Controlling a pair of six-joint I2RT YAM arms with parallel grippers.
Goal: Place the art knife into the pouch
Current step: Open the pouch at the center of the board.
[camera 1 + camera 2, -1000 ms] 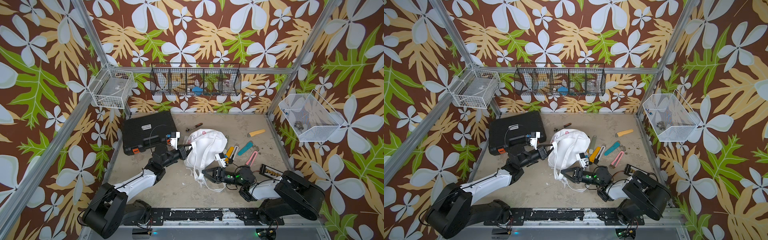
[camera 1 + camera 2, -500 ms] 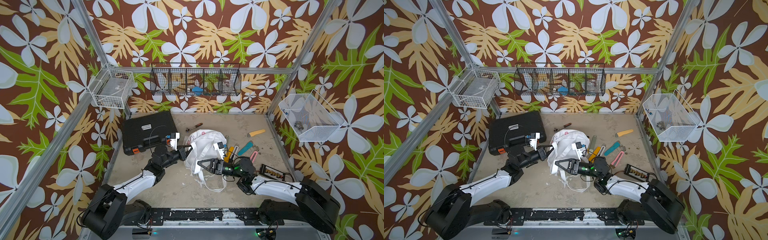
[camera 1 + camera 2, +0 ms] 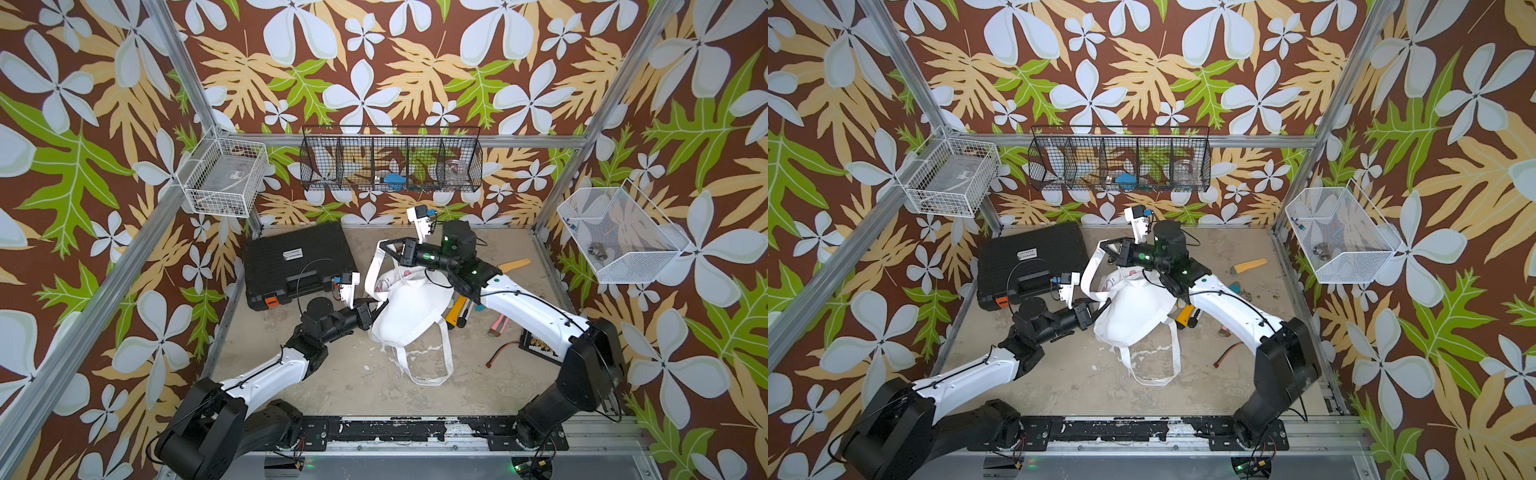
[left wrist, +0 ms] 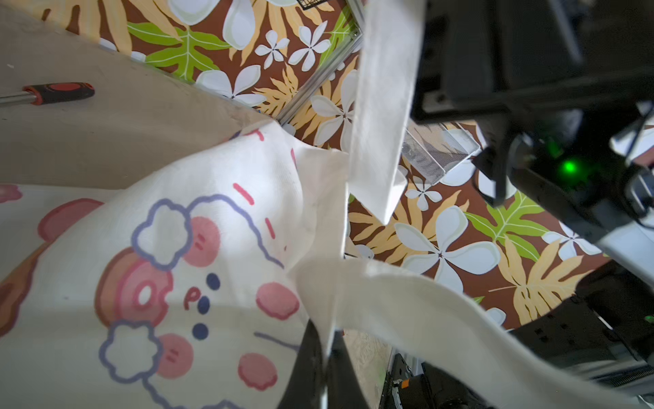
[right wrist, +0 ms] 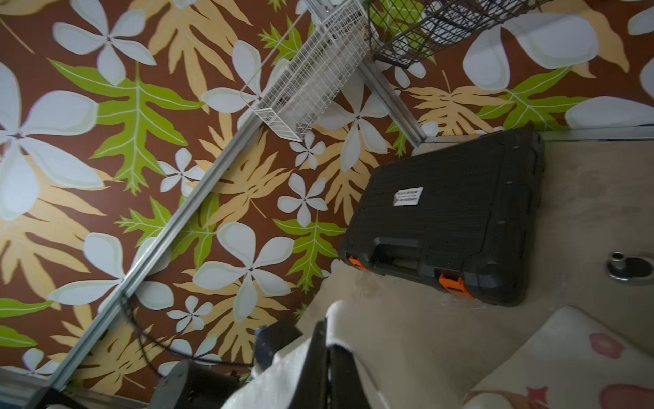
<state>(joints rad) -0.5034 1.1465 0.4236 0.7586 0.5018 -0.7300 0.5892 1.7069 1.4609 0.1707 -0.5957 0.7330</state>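
Note:
The pouch [image 3: 409, 309] [image 3: 1133, 316], a white canvas tote, sits crumpled mid-table; its cartoon print [image 4: 159, 276] fills the left wrist view. My left gripper [image 3: 377, 309] [image 3: 1100, 307] [image 4: 323, 354] is shut on the pouch's rim at its left side. Above the far side of the pouch, my right gripper [image 3: 386, 248] [image 3: 1105, 248] [image 5: 327, 341] is shut on one strap [image 3: 371, 274], holding it raised. The other strap [image 3: 428, 368] lies looped on the table. Small tools lie right of the pouch, partly under my right arm, among them a yellow-and-black one [image 3: 456, 309]. I cannot tell which is the art knife.
A black tool case [image 3: 299, 262] lies at the back left, close to the pouch. A red-and-black screwdriver handle [image 4: 58, 92] lies behind the pouch. A yellow tool [image 3: 515, 264], a pink tool [image 3: 498, 324] and a bit holder [image 3: 536, 343] lie at the right. Wire baskets [image 3: 390, 164] hang on the walls.
My right gripper, open in front of the pouch a second ago, has shut on a strap and carried it up and towards the back. The left gripper has kept its hold.

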